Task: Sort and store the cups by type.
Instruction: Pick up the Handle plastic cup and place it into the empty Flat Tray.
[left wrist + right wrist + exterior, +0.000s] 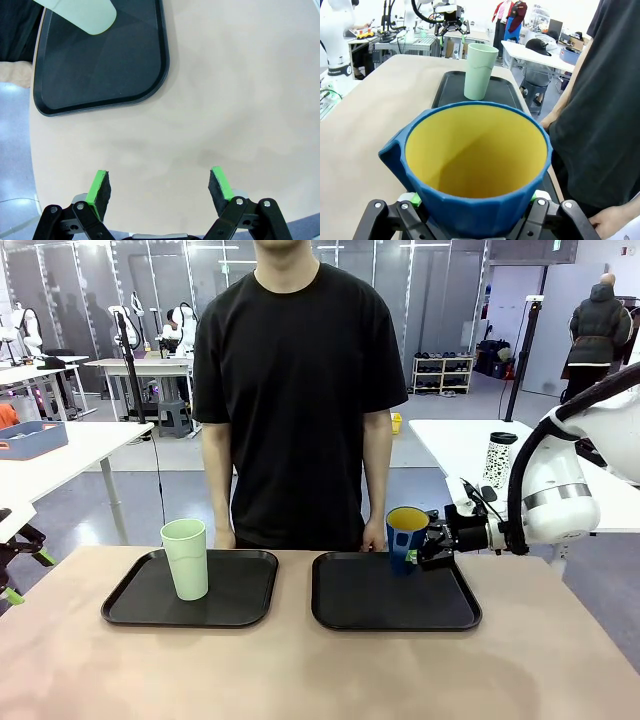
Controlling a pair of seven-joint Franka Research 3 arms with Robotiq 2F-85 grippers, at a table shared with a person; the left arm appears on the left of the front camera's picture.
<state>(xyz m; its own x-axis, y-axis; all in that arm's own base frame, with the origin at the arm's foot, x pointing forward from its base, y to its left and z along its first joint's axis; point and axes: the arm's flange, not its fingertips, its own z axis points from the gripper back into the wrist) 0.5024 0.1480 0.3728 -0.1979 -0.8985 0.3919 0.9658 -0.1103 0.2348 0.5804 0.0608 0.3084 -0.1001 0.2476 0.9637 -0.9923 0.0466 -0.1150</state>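
A tall pale green tumbler [185,558] stands upright on the left black tray [130,610]. It also shows far off in the right wrist view [480,71] and at the top edge of the left wrist view [85,15]. My right gripper [425,550] is shut on the dark blue mug with a yellow inside [406,536], gripping its wall from the right. The mug is upright at the back middle part of the right black tray [380,605]; I cannot tell whether it touches the tray. In the right wrist view the mug [475,165] sits between my fingers. My left gripper [160,187] is open over bare table near the left tray [100,75].
A person in a black shirt stands at the far edge, hands [373,538] hanging near the table just behind the trays. A white speckled cup with a dark lid [498,460] stands on another table behind my right arm. Bare tabletop lies in front of both trays.
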